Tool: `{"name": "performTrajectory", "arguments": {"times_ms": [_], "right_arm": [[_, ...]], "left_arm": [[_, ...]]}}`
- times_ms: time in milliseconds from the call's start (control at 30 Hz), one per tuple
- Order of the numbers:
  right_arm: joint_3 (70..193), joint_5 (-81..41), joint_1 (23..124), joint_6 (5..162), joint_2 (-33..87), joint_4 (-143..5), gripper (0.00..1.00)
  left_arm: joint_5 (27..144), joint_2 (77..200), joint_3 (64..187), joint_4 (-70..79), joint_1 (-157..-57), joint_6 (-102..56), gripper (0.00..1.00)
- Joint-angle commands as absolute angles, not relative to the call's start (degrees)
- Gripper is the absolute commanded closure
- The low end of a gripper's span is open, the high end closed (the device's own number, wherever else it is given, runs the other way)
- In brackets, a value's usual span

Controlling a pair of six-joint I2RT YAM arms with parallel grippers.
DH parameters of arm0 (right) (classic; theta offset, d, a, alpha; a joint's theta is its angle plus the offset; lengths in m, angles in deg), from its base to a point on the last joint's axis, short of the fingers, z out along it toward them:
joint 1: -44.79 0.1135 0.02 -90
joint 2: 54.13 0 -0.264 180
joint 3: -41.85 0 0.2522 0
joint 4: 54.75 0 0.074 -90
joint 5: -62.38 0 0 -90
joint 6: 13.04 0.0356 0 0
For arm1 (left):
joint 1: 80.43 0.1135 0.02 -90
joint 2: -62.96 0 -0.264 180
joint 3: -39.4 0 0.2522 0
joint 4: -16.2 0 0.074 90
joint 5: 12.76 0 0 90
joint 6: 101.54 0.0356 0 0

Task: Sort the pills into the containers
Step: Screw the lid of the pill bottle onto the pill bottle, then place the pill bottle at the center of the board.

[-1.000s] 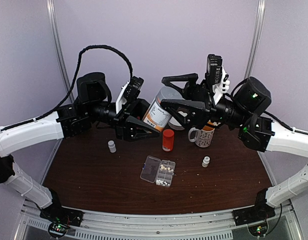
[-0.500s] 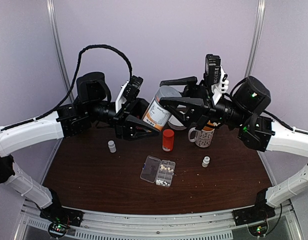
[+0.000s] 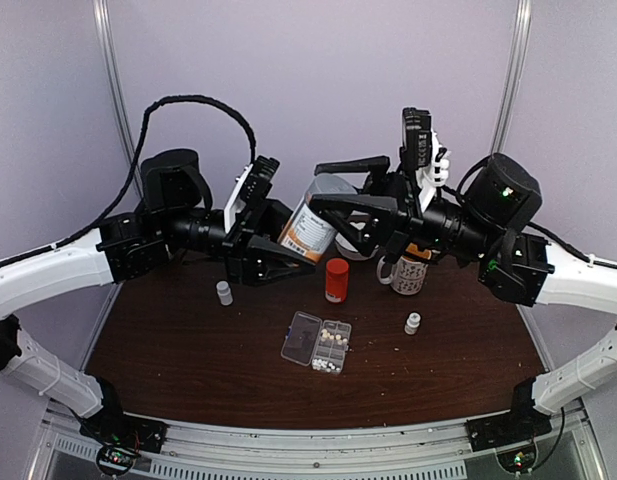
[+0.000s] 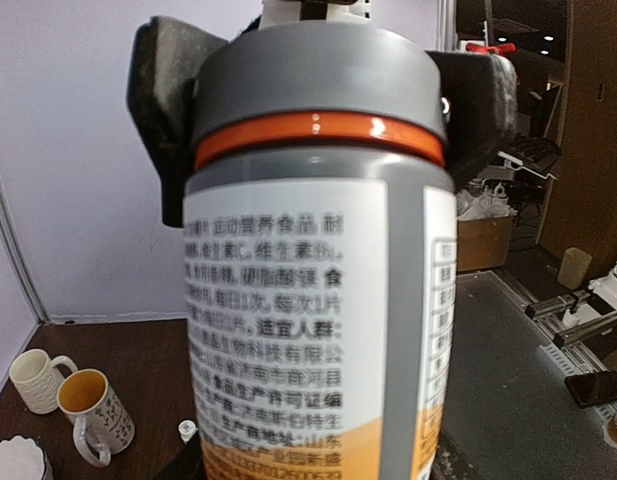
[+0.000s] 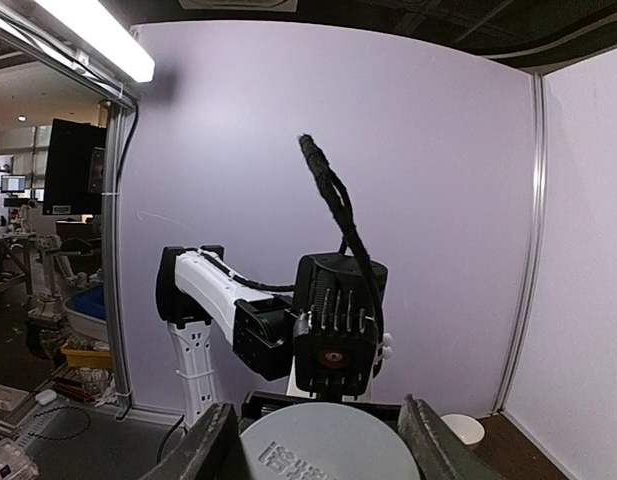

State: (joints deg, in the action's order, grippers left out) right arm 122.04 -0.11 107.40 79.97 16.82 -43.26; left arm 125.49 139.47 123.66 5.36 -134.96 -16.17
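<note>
Overhead view of two robot arms meeting in mid-air above a dark brown tabletop (image 3: 188, 350). Between them, a large bottle (image 3: 310, 228) with a white and orange label and a grey cap (image 3: 328, 187), tilted, cap end toward the right arm, lifted well clear of the surface. Left gripper (image 3: 291, 240) clamped around the labelled body of the bottle. Right gripper (image 3: 326, 185) closed onto the cap, black fingers (image 4: 158, 130) pressed against both sides of it in the left wrist view and flanking the round grey top in the right wrist view. Below, near the middle of the tabletop, a flat clear pill organizer (image 3: 316, 342), untouched by either arm, hinged lid (image 3: 300, 336) folded open to the left. Small white pills (image 3: 335, 338) lying in the cells of its right half. Just behind the organizer, an upright orange bottle (image 3: 336, 279) with a red top. To the right of that, a patterned mug (image 3: 408, 273), partly hidden by the right arm. Two small white bottles standing apart from the organizer, one to the left (image 3: 224, 292) and one to the right (image 3: 413, 323). Purple walls behind
</note>
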Motion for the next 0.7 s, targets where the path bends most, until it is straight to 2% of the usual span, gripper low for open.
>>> {"name": "performTrajectory", "arguments": {"times_ms": [0,133,267,333,400,467,533,567,667], "right_arm": [[122.67,-17.73,107.95,80.59,17.13,-45.4,0.96],[121.34,-20.05,108.0,81.86,17.28,-43.55,0.98],[121.2,-20.42,108.0,82.4,17.17,-43.41,0.99],[121.1,-21.28,107.91,82.64,16.79,-44.2,1.0],[121.17,-22.46,107.62,82.58,16.27,-45.88,1.0],[120.9,-23.27,106.96,82.54,15.25,-48.08,1.0],[119.92,-24.39,105.91,82.5,13.78,-50.56,1.0],[118.71,-24.85,105.12,82.53,12.93,-51.81,1.0],[114.54,-26.94,102.24,82.64,9.7,-55.24,1.0]], "left_arm": [[106.28,135.45,120.13,11.75,-134.31,-12.63,1.0],[104.06,133.91,116.7,17.11,-134.31,-13.85,0.99],[106.55,134.75,116.97,17.18,-134.26,-15.0,0.86],[107.12,135.17,116.84,17.39,-134.31,-16.12,0.68],[106.7,135.29,116.44,17.43,-134.31,-16.94,0.43],[105.92,135.04,115.9,16.66,-134.21,-17.09,0.28],[104.35,134.23,115.26,15.39,-134.19,-17.08,0.06],[103.62,133.79,114.94,14.36,-134.17,-16.82,0.03],[101.53,132.32,114.3,10.09,-133.92,-15.36,0.03]]}}
